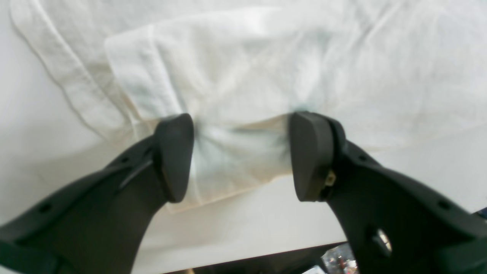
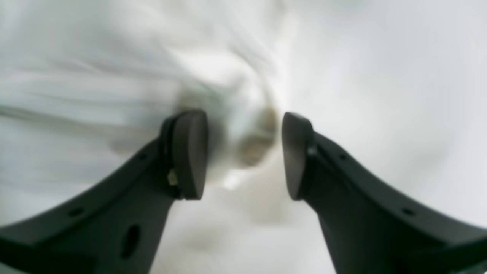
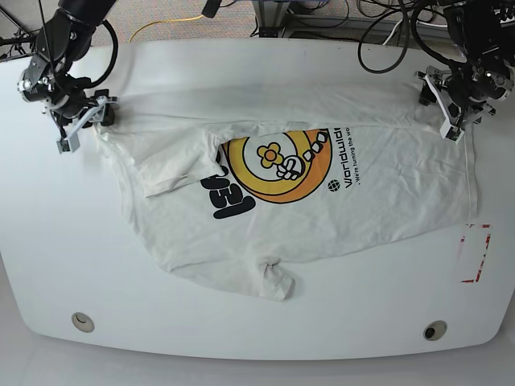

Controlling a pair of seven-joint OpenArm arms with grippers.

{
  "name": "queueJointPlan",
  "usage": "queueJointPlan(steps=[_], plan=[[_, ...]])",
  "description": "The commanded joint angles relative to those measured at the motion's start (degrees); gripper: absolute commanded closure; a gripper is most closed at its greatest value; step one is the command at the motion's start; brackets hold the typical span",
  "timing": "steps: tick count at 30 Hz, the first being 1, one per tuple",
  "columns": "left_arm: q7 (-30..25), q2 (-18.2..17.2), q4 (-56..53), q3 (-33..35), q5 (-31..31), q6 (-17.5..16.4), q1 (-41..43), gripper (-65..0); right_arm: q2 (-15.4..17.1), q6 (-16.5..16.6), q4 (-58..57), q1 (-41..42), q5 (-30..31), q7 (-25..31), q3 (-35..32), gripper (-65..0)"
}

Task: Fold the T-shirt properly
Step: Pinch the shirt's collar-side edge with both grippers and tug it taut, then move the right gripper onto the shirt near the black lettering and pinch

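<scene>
The white T-shirt lies spread and creased on the table, its orange-yellow circular graphic facing up. My left gripper is open at the shirt's far-right edge. Its pads press onto a folded hem of the T-shirt, with puckered cloth between them. My right gripper is at the shirt's far-left corner. Its jaws stand partly apart around a bunch of the T-shirt. Blur hides whether they pinch it.
A red-and-white marked rectangle lies on the table just right of the shirt. Two round holes sit near the front edge. Cables run behind the table. The table's edge passes close under my left gripper.
</scene>
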Motion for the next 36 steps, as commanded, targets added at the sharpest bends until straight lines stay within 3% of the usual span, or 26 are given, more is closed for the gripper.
queueJointPlan(steps=[1,6,13,18,21,25,36], plan=[[1.8,-1.7,0.4,0.3,2.6,0.3,0.3,-37.2,1.2,0.1,6.4,-0.3,0.9,1.1,0.3,-29.8],[1.9,-2.5,0.6,0.4,2.5,0.3,0.3,-37.2,0.9,0.1,13.5,-1.0,0.9,-2.7,0.1,-29.8],[2.2,-1.3,10.6,-1.4,2.4,0.3,0.5,-37.2,-2.5,0.1,17.9,2.0,0.9,-4.4,-1.5,-30.4],[2.2,-0.2,13.4,-1.8,-1.2,0.3,0.4,-37.2,-3.4,0.1,17.7,5.2,0.2,-5.4,-4.4,-43.4],[2.2,-0.2,13.5,-3.7,-4.2,0.3,0.2,-37.2,-4.3,0.1,16.3,7.7,0.1,-5.5,-6.7,-47.6],[2.2,0.0,13.2,-8.4,-6.3,0.3,-2.5,-37.2,-4.4,0.1,11.8,11.8,0.1,-5.6,-8.6,-47.4],[2.0,-0.1,7.8,-9.0,-3.9,0.3,-2.6,-37.2,-4.9,0.1,11.0,13.2,0.2,-5.7,-13.4,-47.9]])
